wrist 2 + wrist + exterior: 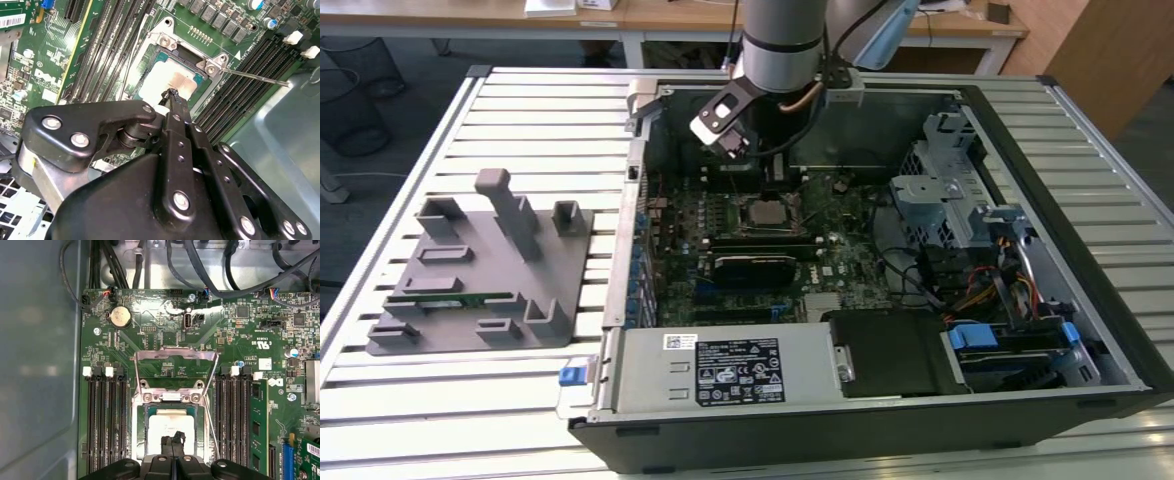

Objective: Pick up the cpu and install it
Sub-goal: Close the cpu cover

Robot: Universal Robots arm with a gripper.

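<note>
Seating step: cpu point(167, 424) lies in its socket, closed gripper point(173, 439) empty, tips over it; clamp frame point(175, 354) open, needs latching

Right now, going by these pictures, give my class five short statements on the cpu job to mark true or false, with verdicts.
1. The cpu lies in the motherboard socket. True.
2. The socket's metal retaining frame is closed over the cpu. False: it stands swung open, leaving the cpu uncovered.
3. The gripper hangs over the grey tray. False: it is inside the computer case, right above the cpu.
4. A green memory stick lies on the grey tray. True.
5. The fingers are spread wide. False: they are pressed together.
</note>
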